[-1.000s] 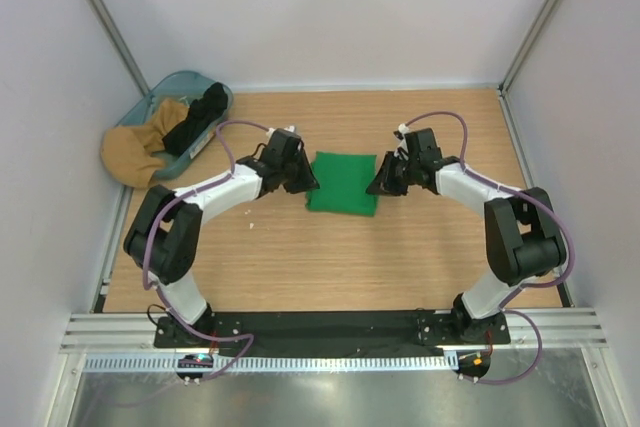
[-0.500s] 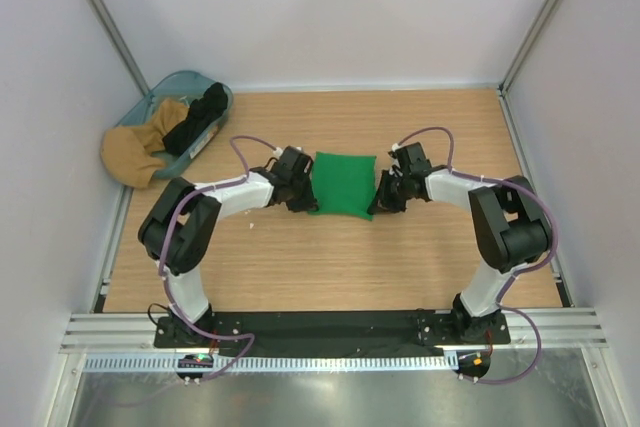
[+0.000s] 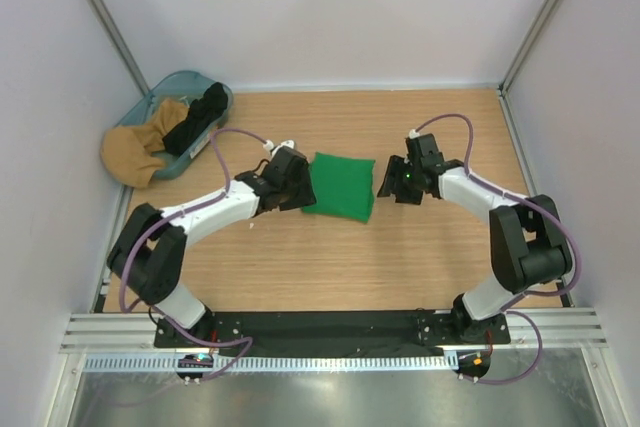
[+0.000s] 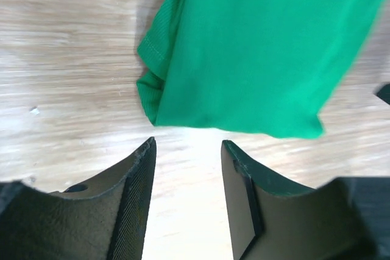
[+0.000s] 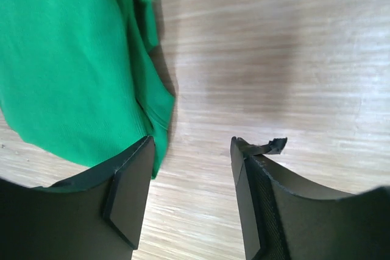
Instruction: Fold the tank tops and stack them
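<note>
A bright green tank top (image 3: 340, 187) lies folded into a small rectangle on the wooden table, between my two arms. My left gripper (image 3: 298, 187) sits just off its left edge, jaws open, with only bare wood between them. The folded green cloth (image 4: 256, 53) fills the upper part of the left wrist view. My right gripper (image 3: 390, 181) stands at the cloth's right edge, also open and holding nothing; the green fabric (image 5: 67, 59) lies beside its left finger. A black tank top (image 3: 197, 119) lies crumpled in the basket at the back left.
A teal basket (image 3: 160, 99) sits in the back left corner, with a tan garment (image 3: 135, 152) spilling over its rim. White walls with metal posts close in the table on three sides.
Both grippers were shut at the green tank top's side edges; they have let go, opened and drawn back slightly. The folded cloth now rests flat on the table.
</note>
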Tool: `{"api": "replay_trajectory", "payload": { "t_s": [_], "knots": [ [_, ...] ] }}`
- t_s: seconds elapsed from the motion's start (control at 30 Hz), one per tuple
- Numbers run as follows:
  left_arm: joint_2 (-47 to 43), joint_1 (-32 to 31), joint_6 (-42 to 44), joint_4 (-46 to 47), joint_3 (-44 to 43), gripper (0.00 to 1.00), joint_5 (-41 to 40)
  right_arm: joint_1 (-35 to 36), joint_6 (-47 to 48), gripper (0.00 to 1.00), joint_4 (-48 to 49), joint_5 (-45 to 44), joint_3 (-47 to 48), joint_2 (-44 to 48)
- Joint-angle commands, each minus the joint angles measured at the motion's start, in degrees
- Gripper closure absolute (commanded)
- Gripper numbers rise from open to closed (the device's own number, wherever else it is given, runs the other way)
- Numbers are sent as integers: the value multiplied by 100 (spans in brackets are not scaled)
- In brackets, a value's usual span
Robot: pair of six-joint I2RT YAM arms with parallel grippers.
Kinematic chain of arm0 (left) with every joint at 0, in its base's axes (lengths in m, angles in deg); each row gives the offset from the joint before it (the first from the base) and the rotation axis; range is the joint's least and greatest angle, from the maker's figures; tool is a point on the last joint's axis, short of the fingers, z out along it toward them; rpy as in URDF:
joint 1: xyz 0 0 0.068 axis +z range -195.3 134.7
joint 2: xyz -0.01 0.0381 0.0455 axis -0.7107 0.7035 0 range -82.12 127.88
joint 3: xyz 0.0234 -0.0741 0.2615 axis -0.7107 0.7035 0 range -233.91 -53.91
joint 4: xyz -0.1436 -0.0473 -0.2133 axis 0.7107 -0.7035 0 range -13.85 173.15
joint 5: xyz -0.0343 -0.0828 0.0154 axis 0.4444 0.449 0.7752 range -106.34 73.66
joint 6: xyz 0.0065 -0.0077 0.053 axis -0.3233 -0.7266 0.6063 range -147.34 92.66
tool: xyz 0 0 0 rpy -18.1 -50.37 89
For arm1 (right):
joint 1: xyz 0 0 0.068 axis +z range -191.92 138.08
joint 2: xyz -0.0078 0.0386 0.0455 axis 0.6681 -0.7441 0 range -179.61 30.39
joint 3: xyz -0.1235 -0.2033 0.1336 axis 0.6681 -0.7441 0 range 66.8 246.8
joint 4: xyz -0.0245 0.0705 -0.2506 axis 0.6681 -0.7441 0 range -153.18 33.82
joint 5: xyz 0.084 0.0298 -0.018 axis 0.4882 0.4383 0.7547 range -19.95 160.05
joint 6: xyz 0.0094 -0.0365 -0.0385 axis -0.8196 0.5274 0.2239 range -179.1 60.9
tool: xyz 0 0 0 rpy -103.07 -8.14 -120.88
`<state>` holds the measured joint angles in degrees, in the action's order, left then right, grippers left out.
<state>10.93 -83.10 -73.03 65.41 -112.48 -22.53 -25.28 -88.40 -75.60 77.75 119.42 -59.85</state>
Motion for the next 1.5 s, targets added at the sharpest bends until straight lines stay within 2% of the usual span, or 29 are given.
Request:
{"api": "replay_trajectory", "payload": {
  "t_s": [0.0, 0.2, 0.47, 0.57, 0.6, 0.67, 0.7, 0.73, 0.83, 1.03, 1.17, 1.3, 1.33, 1.47],
  "knots": [
    [-603, -8, 113, -230, 47, 50, -356, 23, 144, 39, -71, -50, 423, -98],
    [-1008, 9, 209, -677, -5, 50, -523, 225, 161, 39, -9, 195, 915, -669],
    [-1473, 1, 263, -1099, -6, 51, -760, 418, 205, 39, -176, 109, 1514, -1408],
    [-1693, 1, 263, -1232, 29, 51, -830, 454, 170, 51, -290, -49, 1593, -1558],
    [-1738, 1, 263, -1267, 29, 51, -848, 445, 161, 61, -325, -93, 1628, -1584],
    [-1808, 1, 263, -1320, 56, 51, -848, 445, 161, 71, -326, -102, 1629, -1585],
    [-1878, 1, 263, -1329, 73, 51, -848, 445, 135, 83, -317, -102, 1602, -1567],
    [-1896, 10, 254, -1320, 82, 51, -831, 436, 109, 88, -326, -181, 1594, -1541],
    [-1905, 1, 254, -1320, 100, 52, -813, 305, 30, 99, -282, -138, 1532, -1400],
    [-1879, 1, 289, -1338, 152, 53, -813, -888, -462, 99, -185, -129, 1172, -979],
    [-1888, 1, 298, -1364, 205, 53, -857, -2599, -1155, 99, 270, -383, 270, -356],
    [-1905, 18, 298, -1373, 205, 53, -831, -3665, -1717, 99, 439, -744, -497, 321],
    [-1914, 27, 298, -1381, 205, 54, -822, -3834, -1815, 99, 448, -1031, -629, 453],
    [-1923, 27, 306, -1373, 188, 54, -787, -4301, -2238, 97, 622, -1219, -1279, 980]
  ]
}}
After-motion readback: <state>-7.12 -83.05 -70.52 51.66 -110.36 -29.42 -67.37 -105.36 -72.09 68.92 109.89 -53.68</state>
